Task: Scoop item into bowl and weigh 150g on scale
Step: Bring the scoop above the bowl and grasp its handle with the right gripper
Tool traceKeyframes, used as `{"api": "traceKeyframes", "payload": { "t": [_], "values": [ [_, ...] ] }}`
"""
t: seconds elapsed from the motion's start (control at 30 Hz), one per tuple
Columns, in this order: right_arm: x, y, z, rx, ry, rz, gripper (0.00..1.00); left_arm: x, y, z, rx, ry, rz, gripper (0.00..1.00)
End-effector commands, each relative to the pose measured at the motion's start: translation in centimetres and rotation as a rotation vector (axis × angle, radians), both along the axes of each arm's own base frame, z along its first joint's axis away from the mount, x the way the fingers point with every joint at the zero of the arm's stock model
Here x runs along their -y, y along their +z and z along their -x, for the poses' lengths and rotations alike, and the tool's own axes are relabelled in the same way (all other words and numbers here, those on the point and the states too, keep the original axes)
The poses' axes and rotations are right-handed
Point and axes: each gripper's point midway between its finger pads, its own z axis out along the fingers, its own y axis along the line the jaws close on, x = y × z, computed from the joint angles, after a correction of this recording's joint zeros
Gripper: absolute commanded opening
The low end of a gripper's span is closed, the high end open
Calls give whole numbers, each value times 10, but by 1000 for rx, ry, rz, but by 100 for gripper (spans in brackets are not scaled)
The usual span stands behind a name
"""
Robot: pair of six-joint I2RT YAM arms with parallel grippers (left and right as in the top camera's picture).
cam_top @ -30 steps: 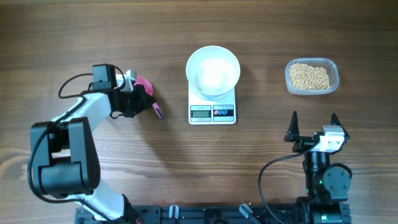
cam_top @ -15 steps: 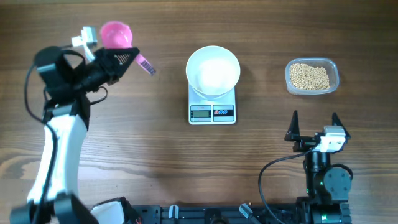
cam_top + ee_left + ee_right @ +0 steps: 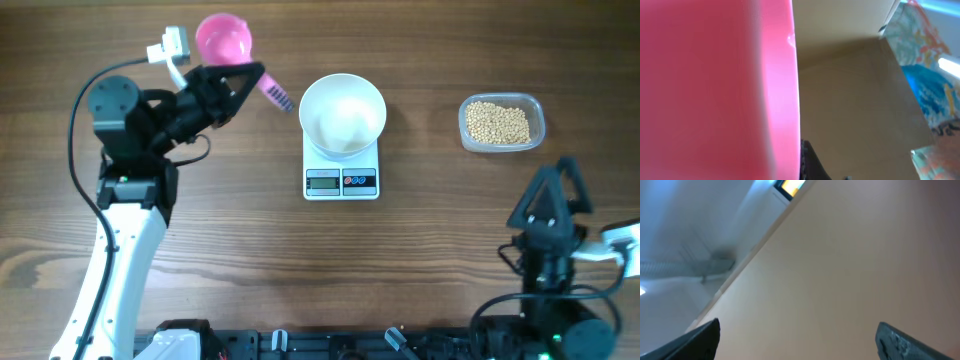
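Note:
My left gripper (image 3: 243,80) is shut on the handle of a pink scoop (image 3: 224,38), held in the air left of the white bowl (image 3: 308,100). The scoop's striped handle end (image 3: 278,96) points toward the bowl. In the left wrist view the pink scoop (image 3: 715,90) fills the left half beside one dark finger (image 3: 810,165). The bowl sits on the white scale (image 3: 342,181). The beige beans (image 3: 498,122) lie in a clear tub at the right. My right gripper (image 3: 550,195) is raised near the front right, open and holding nothing, its fingers (image 3: 700,337) wide apart against a wall.
The clear tub (image 3: 540,118) stands at the back right of the brown wooden table (image 3: 450,230). My left arm's white base (image 3: 110,290) rises from the front left. A black rail (image 3: 330,345) runs along the front edge.
My left arm lifted the pink scoop off the table and carried it back, then right toward the bowl. My right arm swung rightward and tipped its open gripper upward.

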Motion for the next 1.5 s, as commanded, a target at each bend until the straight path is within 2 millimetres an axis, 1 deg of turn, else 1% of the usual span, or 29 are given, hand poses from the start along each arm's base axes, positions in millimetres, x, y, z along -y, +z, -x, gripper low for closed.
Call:
{"api": "traceKeyframes", "payload": {
  "t": [0.0,0.07,0.1,0.13,0.2,0.23,0.27,0.3,0.33,0.37,0.4,0.43,0.47,0.53,0.57,0.6,0.63,0.7,0.77,0.8,0.83,0.87,0.93,1.07,1.13,1.23,1.3,1.37,1.47],
  "values": [
    [-11,52,-25,-175,-70,286,100,10,24,-9,35,102,63,4],
    [-22,57,-56,-346,-20,408,100,19,29,-12,47,139,77,4],
    [-31,58,-75,-425,32,462,100,23,29,-13,25,152,102,4],
    [-44,58,-94,-476,116,512,100,26,29,-14,-3,165,129,4],
    [-77,54,-115,-507,322,563,100,31,30,-14,-57,175,183,4],
    [-119,52,-119,-468,627,526,100,37,34,-12,-80,162,222,4],
    [-133,50,-115,-477,764,460,100,38,38,-10,-68,154,235,4],
    [-151,41,-110,-552,973,314,100,40,45,-9,-51,146,254,4],
    [-154,31,-116,-652,1045,171,100,39,53,-7,-20,141,267,4],
    [-154,24,-122,-710,1059,91,100,39,56,-7,-6,139,271,4],
    [-155,10,-134,-795,1079,-20,85,39,61,-6,15,136,277,4],
    [-164,3,-138,-817,1152,-40,84,38,62,-6,20,139,280,4],
    [-178,6,-133,-788,1247,-8,84,38,62,-6,19,139,280,4],
    [-200,11,-127,-799,1323,-32,84,39,62,-6,7,137,290,4],
    [-209,12,-126,-817,1337,-63,93,39,62,-6,-25,133,318,4],
    [-215,13,-124,-837,1343,-94,98,38,62,-6,-48,130,338,4],
    [-224,16,-122,-838,1355,-108,100,38,62,-6,-73,129,361,4],
    [-236,38,-114,-692,1388,-5,100,37,62,-8,-81,140,372,4],
    [-236,46,-114,-686,1397,-41,100,37,62,-8,-106,147,400,4],
    [-236,45,-116,-702,1395,-66,91,40,62,-7,-122,137,413,4],
    [-236,44,-116,-709,1397,-73,76,46,62,-4,-135,122,422,4],
    [-237,43,-116,-717,1403,-77,67,50,62,-2,-140,111,424,4],
    [-242,40,-113,-747,1421,-101,63,61,62,3,-146,85,422,4],
    [-254,37,-109,-774,1427,-114,61,75,63,9,-152,66,427,4],
    [-255,29,-111,-817,1407,-141,54,80,63,11,-154,64,429,4],
    [-254,17,-118,-872,1357,-180,48,83,61,11,-151,85,426,4],
    [-254,16,-119,-875,1353,-183,45,82,56,8,-124,109,379,4],
    [-253,16,-122,-873,1341,-187,40,83,48,7,-149,115,360,4],
    [-251,15,-127,-869,1312,-197,39,82,49,6,-149,123,362,4]
  ]
}}
